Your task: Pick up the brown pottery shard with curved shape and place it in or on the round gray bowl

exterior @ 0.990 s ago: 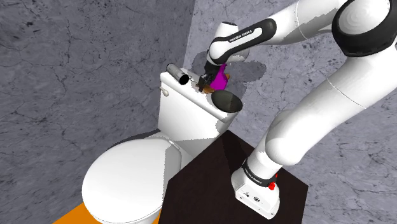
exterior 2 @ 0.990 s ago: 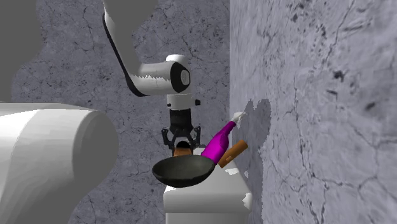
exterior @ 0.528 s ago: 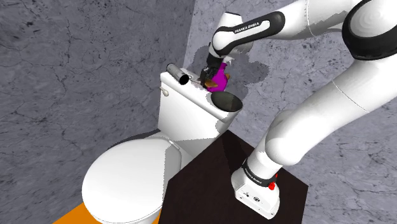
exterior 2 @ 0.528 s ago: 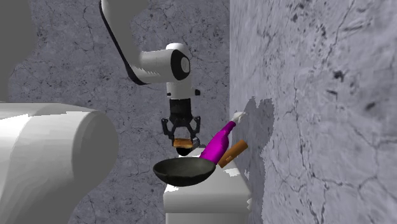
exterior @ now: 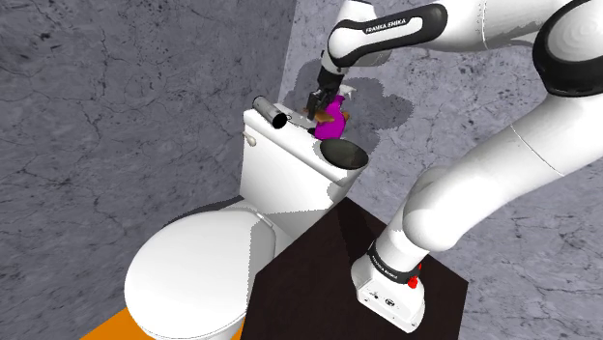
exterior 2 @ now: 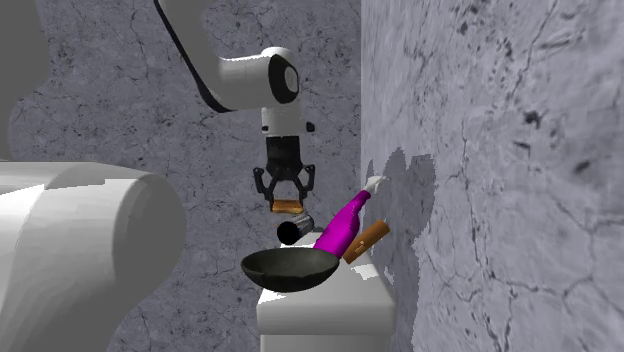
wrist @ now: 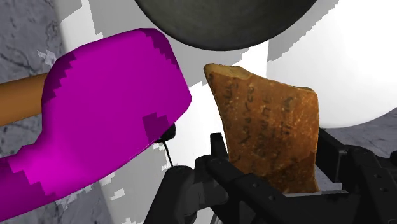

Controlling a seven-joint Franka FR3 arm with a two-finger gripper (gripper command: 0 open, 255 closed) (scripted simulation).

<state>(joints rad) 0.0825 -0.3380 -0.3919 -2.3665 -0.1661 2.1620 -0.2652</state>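
Note:
My black gripper point(exterior 2: 287, 198) hangs above the toilet tank, shut on the brown curved pottery shard point(exterior 2: 288, 207). In the wrist view the shard point(wrist: 267, 130) stands clasped between my two fingers point(wrist: 218, 154), rough and orange-brown. The round dark grey bowl point(exterior 2: 290, 268) sits on the tank lid, lower than the shard and nearer the second exterior camera. From the shoulder camera the gripper point(exterior: 317, 104) is up and left of the bowl point(exterior: 343, 153). In the wrist view the bowl point(wrist: 222, 22) lies beyond the shard's tip.
A purple bottle point(exterior 2: 345, 225) leans by the wall beside a brown stick point(exterior 2: 368, 240). A dark cylinder point(exterior: 271, 111) lies on the white tank lid point(exterior: 290, 147). The grey wall point(exterior 2: 480, 150) stands close behind. The toilet bowl point(exterior: 193, 275) and my dark stand point(exterior: 329, 280) lie below.
The gripper has risen straight up from the tank lid with the shard clasped in it. The bowl, bottle and cylinder have stayed put.

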